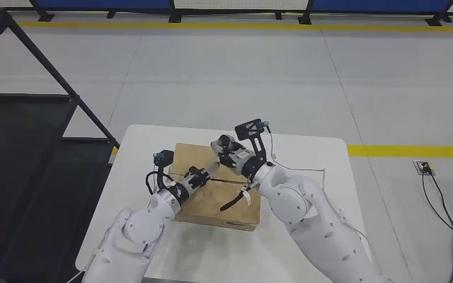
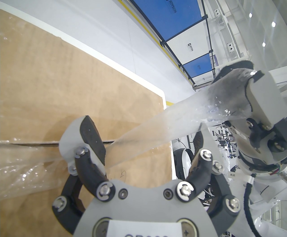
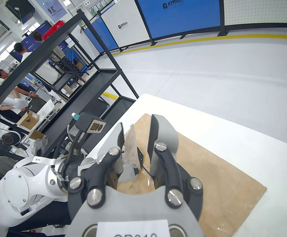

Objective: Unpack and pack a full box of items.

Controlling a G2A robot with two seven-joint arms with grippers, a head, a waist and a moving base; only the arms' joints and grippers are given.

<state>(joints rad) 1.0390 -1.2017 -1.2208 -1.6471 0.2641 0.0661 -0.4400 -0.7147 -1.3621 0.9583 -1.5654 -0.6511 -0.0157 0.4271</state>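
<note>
The cardboard box [image 1: 212, 209] lies flat on the white table [image 1: 145, 152], set toward the far edge and about midway between the left and right edges. Its flaps are down and meet at a seam [image 1: 221, 181] that runs across the top.

Nearest, the left gripper [image 1: 200, 175] hangs low over the box top on the near-left side of the seam. In its own wrist view the left gripper [image 2: 143, 130] has its fingers spread wide and holds nothing, one dark pad [image 2: 92, 134] just above the seam [image 2: 33, 143].

A strip of clear tape [image 2: 168, 121] rises taut from the seam, passes between those spread fingers and runs up to the right gripper [image 2: 242, 83]. Loose, crinkled tape still lies on the cardboard along the seam.

A little farther on, the right gripper [image 1: 225, 146] sits over the far part of the box, higher than the left. From its own wrist view the right gripper [image 3: 139, 125] has its fingers only narrowly apart, and the end of the tape [image 3: 132, 145] lies against one pad rather than pinched flat between both.

Beyond the table's left edge stands a black metal rack [image 1: 42, 163]. Past it, a yellow floor line [image 3: 201, 41] runs along blue and white partition panels [image 3: 179, 20].
</note>
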